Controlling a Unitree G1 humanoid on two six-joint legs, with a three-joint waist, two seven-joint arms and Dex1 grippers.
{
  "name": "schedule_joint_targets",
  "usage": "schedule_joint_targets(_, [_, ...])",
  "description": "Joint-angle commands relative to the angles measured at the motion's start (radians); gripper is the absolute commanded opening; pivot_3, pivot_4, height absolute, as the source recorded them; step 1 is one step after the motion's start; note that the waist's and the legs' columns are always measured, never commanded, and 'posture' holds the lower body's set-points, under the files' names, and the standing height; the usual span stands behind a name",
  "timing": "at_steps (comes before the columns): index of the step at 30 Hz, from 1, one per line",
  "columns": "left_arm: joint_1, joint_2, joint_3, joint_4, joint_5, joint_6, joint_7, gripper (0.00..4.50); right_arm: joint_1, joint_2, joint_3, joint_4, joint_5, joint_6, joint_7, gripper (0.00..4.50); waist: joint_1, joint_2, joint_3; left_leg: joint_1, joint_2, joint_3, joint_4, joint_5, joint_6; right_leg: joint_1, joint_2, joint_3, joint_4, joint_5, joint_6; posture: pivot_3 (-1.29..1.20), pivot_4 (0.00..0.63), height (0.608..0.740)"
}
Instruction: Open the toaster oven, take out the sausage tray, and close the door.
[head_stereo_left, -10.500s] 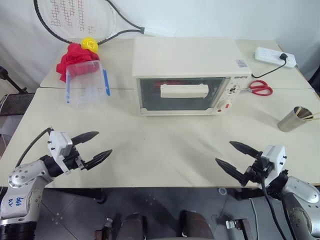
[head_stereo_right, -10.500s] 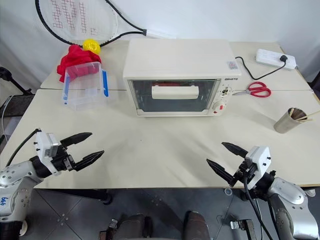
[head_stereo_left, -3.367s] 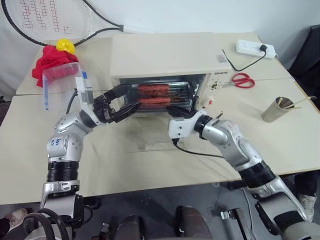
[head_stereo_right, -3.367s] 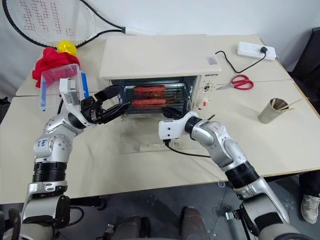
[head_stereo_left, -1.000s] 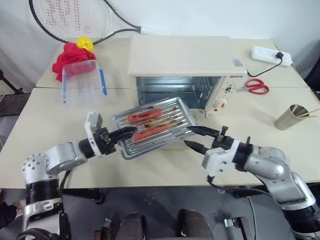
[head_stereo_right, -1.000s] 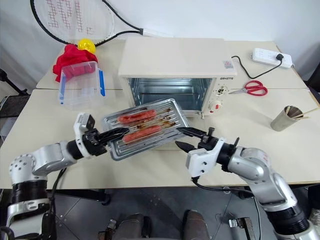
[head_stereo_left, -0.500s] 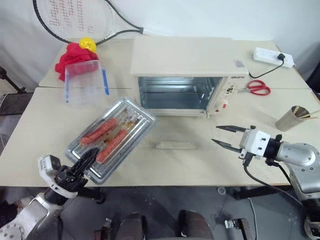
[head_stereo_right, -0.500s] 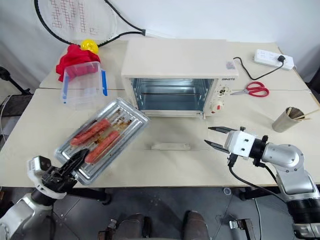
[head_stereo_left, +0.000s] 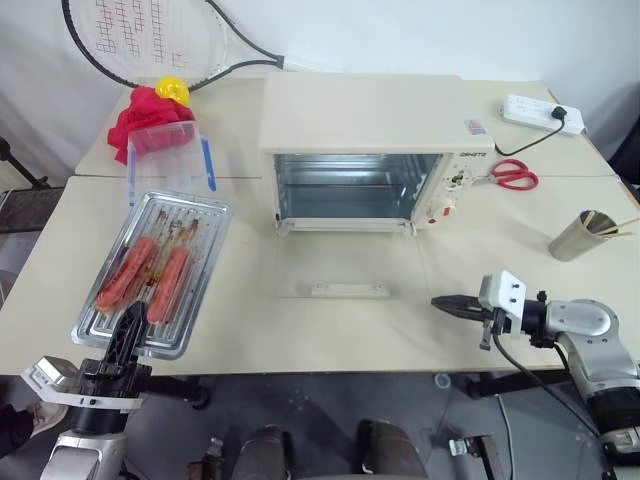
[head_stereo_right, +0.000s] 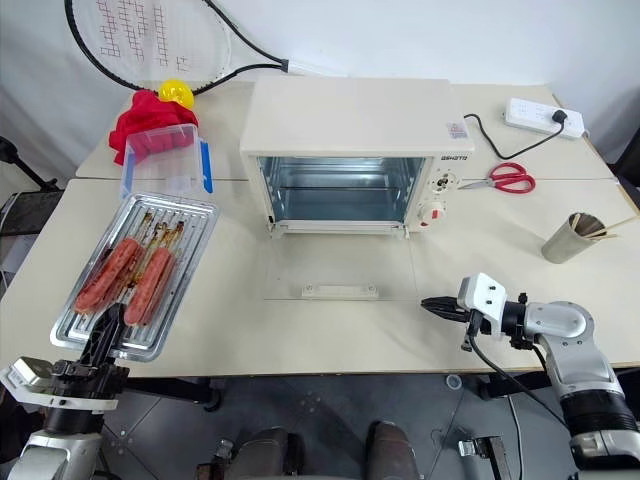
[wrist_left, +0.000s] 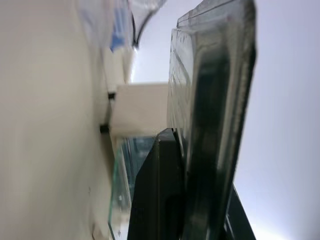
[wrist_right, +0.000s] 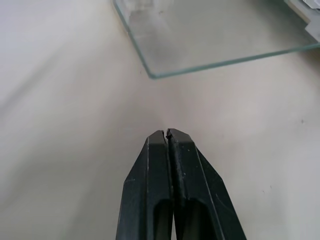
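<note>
The cream toaster oven (head_stereo_left: 365, 115) stands at the table's back with its cavity bare. Its glass door (head_stereo_left: 345, 270) lies flat on the table in front, handle (head_stereo_left: 349, 290) at the near edge. At the table's left front is the silvery sausage tray (head_stereo_left: 152, 272) with two sausages (head_stereo_left: 145, 274), its near rim pinched by my shut left gripper (head_stereo_left: 127, 330); the tray rim (wrist_left: 215, 115) shows edge-on in the left wrist view. My right gripper (head_stereo_left: 447, 303) is shut on nothing, low over the table just right of the door's near corner (wrist_right: 152, 75).
A clear plastic box (head_stereo_left: 168, 165) with blue handles, a red cloth (head_stereo_left: 140, 106), a yellow ball (head_stereo_left: 171, 89) and a racket (head_stereo_left: 150, 35) lie at the back left. Red scissors (head_stereo_left: 516, 177) and a power strip (head_stereo_left: 532, 109) are at the back right. A metal cup (head_stereo_left: 583, 236) stands at the right.
My left gripper has swung the sausage tray further left and toward me, turning it lengthwise. My right gripper has closed and dropped lower toward the table's right front.
</note>
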Motion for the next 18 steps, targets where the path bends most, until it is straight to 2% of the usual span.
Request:
schedule_joint_targets(1, [-0.047,-0.014,0.018,-0.044,-0.030,-0.044,0.042,0.00,-0.048,0.045,-0.043,-0.013,0.103,0.038,0.048,0.09,0.001,0.000,0.000,0.000,0.000,0.000,0.000,0.000,0.000,0.000,0.000,0.000,0.000,0.000,0.000,0.00,0.150,0.740])
schedule_joint_targets(5, [-0.085,-0.021,0.022,-0.037,-0.030,-0.037,0.064,0.00,-0.064,0.063,-0.095,-0.041,0.168,0.078,0.045,0.09,0.003,0.000,0.000,-0.001,0.000,-0.001,0.000,-0.001,0.001,0.000,0.000,-0.001,0.002,0.000,0.000,0.00,0.150,0.740])
schedule_joint_targets(8, [-0.076,-0.018,0.003,-0.040,-0.030,-0.011,0.058,0.00,-0.056,0.066,-0.138,-0.149,0.239,0.205,-0.012,0.09,0.002,0.000,0.000,-0.001,0.000,0.000,0.000,-0.002,0.002,0.001,0.000,-0.001,0.000,0.000,0.001,0.00,0.150,0.740])
schedule_joint_targets(13, [-0.105,0.014,0.033,-0.004,-0.030,0.021,0.053,0.00,-0.049,0.077,-0.201,-0.320,0.336,0.324,-0.083,0.09,0.002,0.000,0.000,-0.001,0.000,-0.001,0.000,-0.003,0.002,0.002,0.001,-0.001,0.000,0.000,0.001,0.00,0.150,0.740])
schedule_joint_targets(18, [-0.133,0.089,0.083,0.066,-0.030,0.103,0.020,0.00,-0.134,0.067,-0.272,-0.442,0.508,0.553,-0.221,0.09,0.003,0.000,0.000,-0.001,0.000,-0.001,0.001,-0.003,0.001,0.002,0.001,-0.001,0.000,0.000,0.001,0.00,0.150,0.740])
